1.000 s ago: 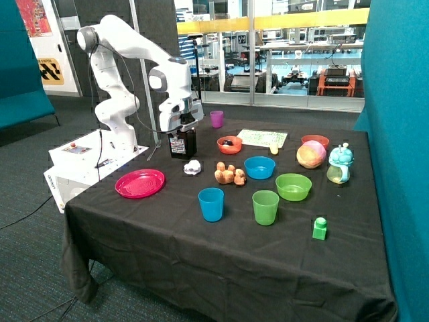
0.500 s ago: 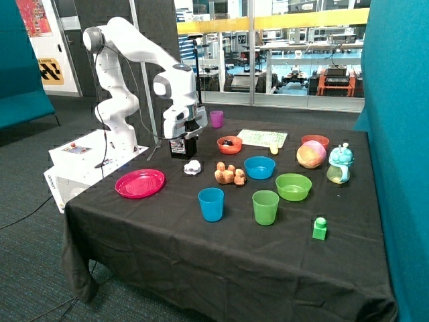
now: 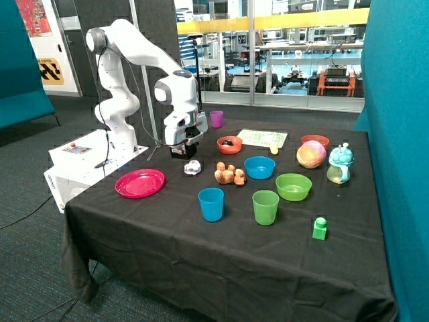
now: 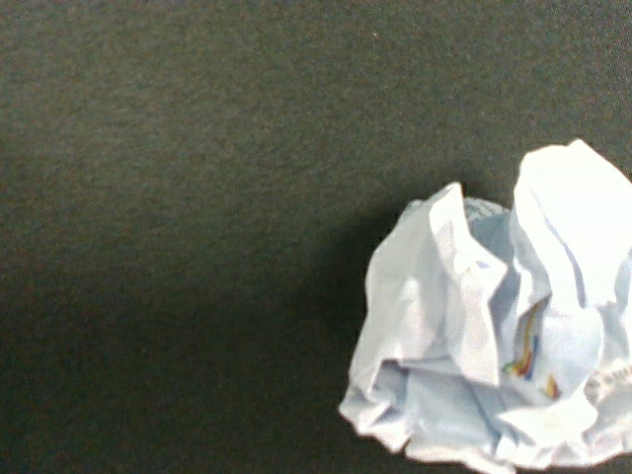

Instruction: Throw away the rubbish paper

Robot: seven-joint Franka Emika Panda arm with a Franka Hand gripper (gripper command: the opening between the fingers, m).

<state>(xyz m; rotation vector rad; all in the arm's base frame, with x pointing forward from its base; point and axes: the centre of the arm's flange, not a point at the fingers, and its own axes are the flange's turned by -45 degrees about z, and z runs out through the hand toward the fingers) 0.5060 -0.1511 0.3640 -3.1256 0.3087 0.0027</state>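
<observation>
Franka arm reaches over the far left part of the table [image 3: 167, 255], which is draped in black cloth. Gripper [image 3: 185, 149] hangs low just behind and slightly left of one rubbish paper wad [image 3: 193, 167], near it but not visibly touching. Cannot tell how wide the fingers stand, nor whether anything is between them; the wrist view shows no fingertips at all. Only one wad is seen; no bin is in view. The wad lies on the cloth between the red plate [image 3: 140, 183] on its left and the orange-brown toy cluster [image 3: 229, 174] on its right, clear of both. Blue cup [image 3: 211, 204] sits nearer, green cup [image 3: 265, 206] beside it; blue bowl [image 3: 259, 167] and green bowl [image 3: 293, 186] lie further right. In the wrist view the wad [image 4: 494, 336] fills one corner: crumpled white sheet, sharp folds, a bit of coloured print inside. Judgement: very light, soft, will crush and spring back, not fragile, not slippery, though it may scoot on the cloth if nudged from one side. Best hold looks to be across the widest middle of the lump, fingers straddling it low near the cloth, not on a loose outer flap. Paper not yet picked up.
</observation>
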